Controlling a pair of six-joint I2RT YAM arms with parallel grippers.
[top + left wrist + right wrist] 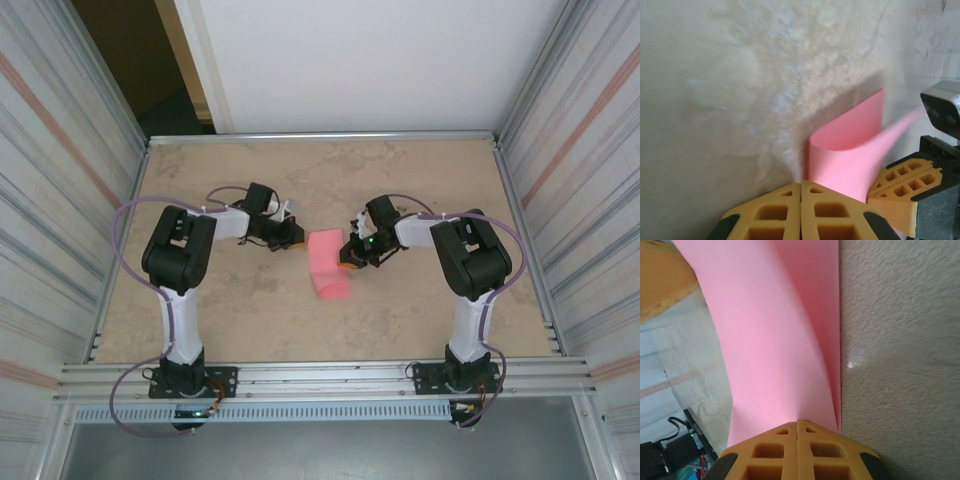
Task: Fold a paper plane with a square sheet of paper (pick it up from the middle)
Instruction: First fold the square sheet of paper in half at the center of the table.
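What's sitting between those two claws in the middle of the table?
Between the left claw and right claw stands a curled pink paper sheet, clearest in the top view.

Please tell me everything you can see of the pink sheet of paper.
The square sheet of paper is thin, plain pink-red and matte. It is not flat: it bends over in a soft rounded loop, without a sharp crease, on the table between the arms. The right gripper, shut, pinches one edge. The left gripper, shut, is at its other side; whether it grips cannot be told.
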